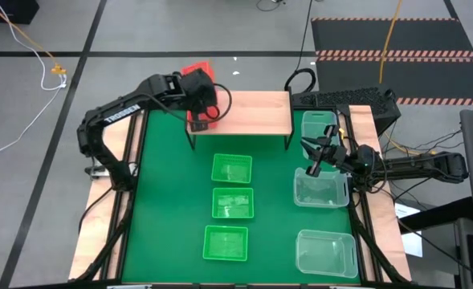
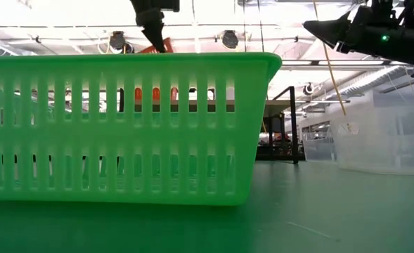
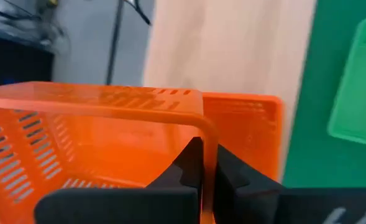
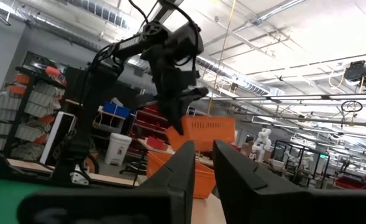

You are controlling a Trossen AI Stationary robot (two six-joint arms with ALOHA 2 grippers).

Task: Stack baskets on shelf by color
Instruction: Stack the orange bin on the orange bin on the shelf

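The table's green mat is seen from above, with the light-wood shelf standing at its far edge on thin black legs. 3 clear baskets are set in a column along the right side of the mat: the nearest one, the middle one, and the far one just beside the shelf's right end. 3 green baskets are lined up in a column down the middle of the mat, in front of the shelf: far, middle and near. In the low view, the near green basket fills most of the picture.

A red basket is gripped by its rim wall in the closed left gripper, and it is held tilted above the shelf's left end. A 2nd red basket is seen just behind it, over the shelf board; whether the 2 touch cannot be told. In the high view, the held basket is partly hidden by the left arm.

The right gripper is held above the far rim of the middle clear basket. Its fingers are seen a little apart, with nothing between them.
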